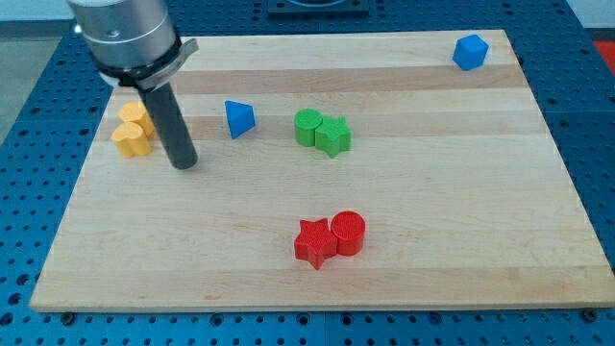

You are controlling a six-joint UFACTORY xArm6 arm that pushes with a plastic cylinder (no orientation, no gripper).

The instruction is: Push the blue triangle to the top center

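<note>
The blue triangle (239,117) lies on the wooden board (432,192) in the upper left part of the view. My tip (184,164) rests on the board to the left of and a little below the triangle, apart from it. The rod rises from the tip to the arm's grey body at the view's top left.
Two yellow blocks (132,130) sit just left of the rod. A green round block (308,127) and a green star (333,135) touch, right of the triangle. A blue cube (470,51) is at the top right. A red star (313,243) and red cylinder (348,233) sit at bottom center.
</note>
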